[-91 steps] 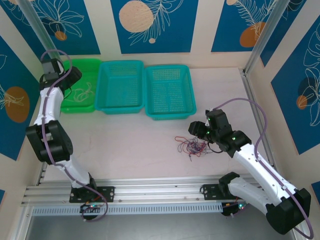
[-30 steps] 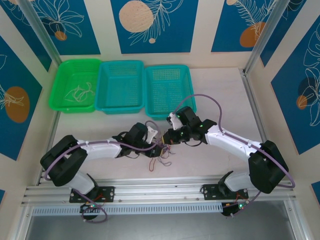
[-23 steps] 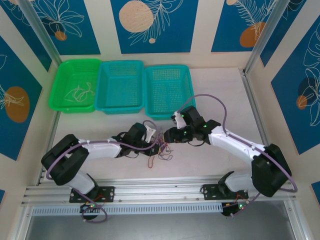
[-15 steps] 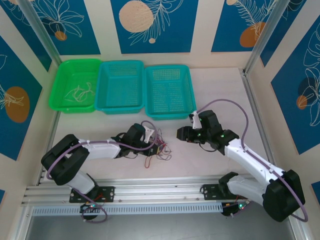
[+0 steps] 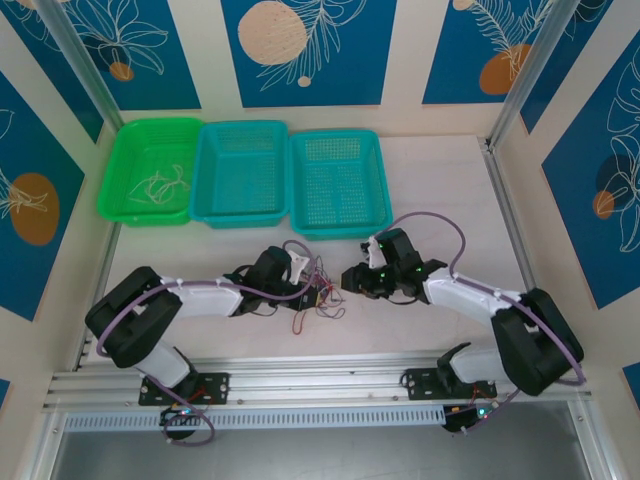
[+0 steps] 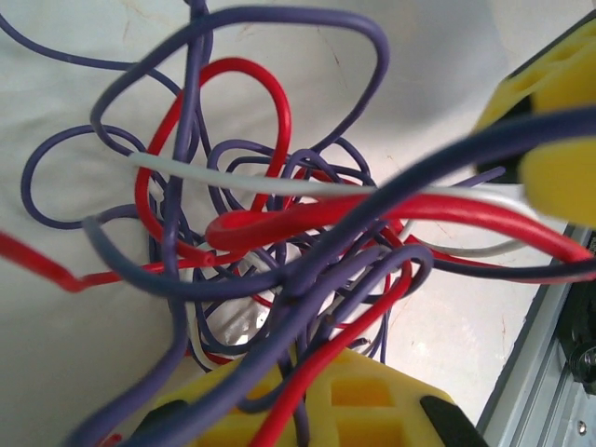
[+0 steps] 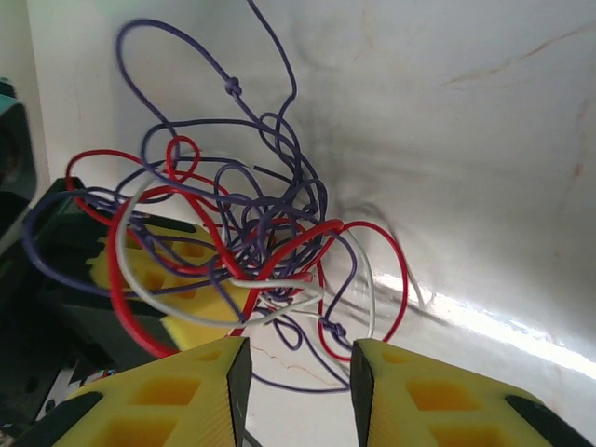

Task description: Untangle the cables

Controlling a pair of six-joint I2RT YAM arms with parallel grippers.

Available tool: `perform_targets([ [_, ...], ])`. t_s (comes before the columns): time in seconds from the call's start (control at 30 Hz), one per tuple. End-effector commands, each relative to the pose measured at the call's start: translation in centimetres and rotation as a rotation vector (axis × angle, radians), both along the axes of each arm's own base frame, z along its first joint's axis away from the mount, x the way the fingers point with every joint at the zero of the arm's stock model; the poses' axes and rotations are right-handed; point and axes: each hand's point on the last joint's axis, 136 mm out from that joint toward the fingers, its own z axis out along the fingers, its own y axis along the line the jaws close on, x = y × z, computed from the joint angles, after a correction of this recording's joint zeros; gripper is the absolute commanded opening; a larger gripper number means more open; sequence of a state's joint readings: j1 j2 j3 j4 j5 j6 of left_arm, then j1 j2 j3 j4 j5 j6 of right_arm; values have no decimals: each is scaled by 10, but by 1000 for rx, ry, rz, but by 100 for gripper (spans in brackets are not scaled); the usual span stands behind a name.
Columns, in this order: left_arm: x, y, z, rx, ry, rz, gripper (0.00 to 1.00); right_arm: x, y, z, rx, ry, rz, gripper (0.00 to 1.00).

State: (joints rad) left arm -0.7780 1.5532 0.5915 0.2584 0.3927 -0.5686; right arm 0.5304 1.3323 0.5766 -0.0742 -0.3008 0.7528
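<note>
3 baskets sit in a row at the back of the table. the green basket on the left has a few cream-white wires curled up loose on its floor, and the 2 teal baskets beside it have their mesh floors in plain view. the cables are a purple, red and white clump on the table near the front, between the 2 arms. the left gripper is clamped tight on the cables, with strands running across its yellow pads. the right gripper sits just beside the clump with its jaws a little apart and nothing pinched between them. in the top view the wires are too thin to trace 1 by 1. in the left wrist view the nearest strands are blurry and the pads are cut off at the frame edges. i can't tell where any single wire ends or which strands are actually knotted. the clump is roughly round, so it has no clear long axis. 1 purple loop pokes out away from the right gripper, and a reddish loop trails toward the near edge.
</note>
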Motion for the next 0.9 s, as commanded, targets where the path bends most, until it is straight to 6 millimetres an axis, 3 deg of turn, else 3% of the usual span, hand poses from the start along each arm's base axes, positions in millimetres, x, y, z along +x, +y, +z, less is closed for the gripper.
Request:
perform_targets([
  [0.0,0,-1,-2,-27,24,5,0,-3,19,1,97,9,61,36],
  [0.3,-1,-2,-3,-39,26,2,0,9,32,-9,114,-14,77,42],
  [0.47,-2,-2,-2,-43,27,-1,0,12,36,-17,115,-11,79,31],
  [0.7,-1,4,-5,-29,18,18,0,18,25,-21,67,-25,4,2],
  [0.87,3,12,-5,-5,9,51,0,23,2,-30,-69,-35,-84,0],
])
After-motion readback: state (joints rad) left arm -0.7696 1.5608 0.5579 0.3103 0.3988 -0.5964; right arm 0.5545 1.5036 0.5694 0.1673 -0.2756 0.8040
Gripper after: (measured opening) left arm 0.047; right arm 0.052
